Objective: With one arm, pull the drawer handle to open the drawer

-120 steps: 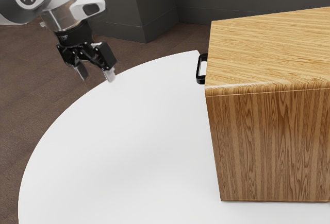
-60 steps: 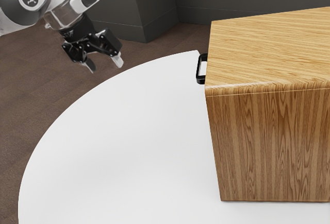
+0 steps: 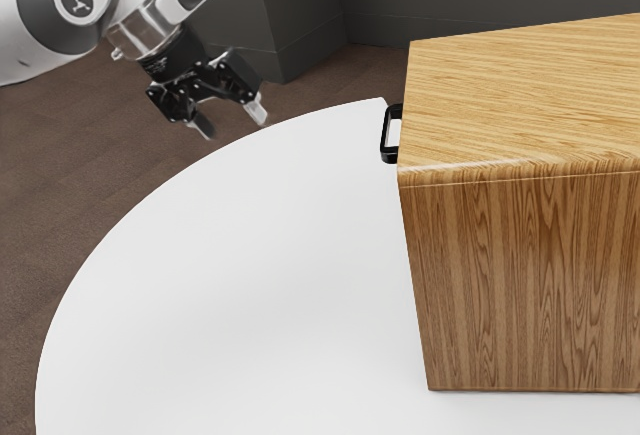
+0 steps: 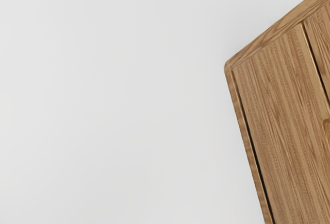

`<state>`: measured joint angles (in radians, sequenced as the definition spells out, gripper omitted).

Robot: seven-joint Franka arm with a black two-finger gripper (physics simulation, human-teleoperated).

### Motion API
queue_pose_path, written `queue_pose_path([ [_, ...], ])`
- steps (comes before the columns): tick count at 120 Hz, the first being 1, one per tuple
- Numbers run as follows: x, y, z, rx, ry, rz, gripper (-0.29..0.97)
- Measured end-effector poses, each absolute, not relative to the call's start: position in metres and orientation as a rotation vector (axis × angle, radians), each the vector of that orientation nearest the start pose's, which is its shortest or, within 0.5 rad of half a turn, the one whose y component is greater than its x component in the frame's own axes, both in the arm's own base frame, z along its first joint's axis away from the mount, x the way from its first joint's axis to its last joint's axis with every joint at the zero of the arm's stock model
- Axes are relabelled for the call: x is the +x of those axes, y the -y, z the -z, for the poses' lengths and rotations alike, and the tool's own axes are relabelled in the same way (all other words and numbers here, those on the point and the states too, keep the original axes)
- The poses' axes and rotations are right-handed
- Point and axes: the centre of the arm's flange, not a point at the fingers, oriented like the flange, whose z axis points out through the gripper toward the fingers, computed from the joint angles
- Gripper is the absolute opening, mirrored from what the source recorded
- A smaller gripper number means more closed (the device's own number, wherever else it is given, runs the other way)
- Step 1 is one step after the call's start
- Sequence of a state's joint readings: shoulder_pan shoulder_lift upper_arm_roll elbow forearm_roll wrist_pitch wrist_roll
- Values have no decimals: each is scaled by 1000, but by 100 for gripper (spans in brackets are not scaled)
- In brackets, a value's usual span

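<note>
The gripper (image 3: 232,120) hangs released, jaws apart, near the white table's (image 3: 250,285) far edge, well apart from the black handle (image 3: 388,135) on the wooden cabinet (image 3: 520,205).

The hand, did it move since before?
Yes. The hand has moved toward the exterior view's right, closer to the black handle on the wooden cabinet.

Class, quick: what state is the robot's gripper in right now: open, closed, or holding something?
Gripper: open, holding nothing, well apart from the black drawer handle.
</note>
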<state>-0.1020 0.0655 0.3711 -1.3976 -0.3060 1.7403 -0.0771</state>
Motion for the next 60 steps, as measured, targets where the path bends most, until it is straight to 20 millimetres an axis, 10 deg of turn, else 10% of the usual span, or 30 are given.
queue_pose_path([
  [60,585,-98,-688,-3338,752,521,68],
])
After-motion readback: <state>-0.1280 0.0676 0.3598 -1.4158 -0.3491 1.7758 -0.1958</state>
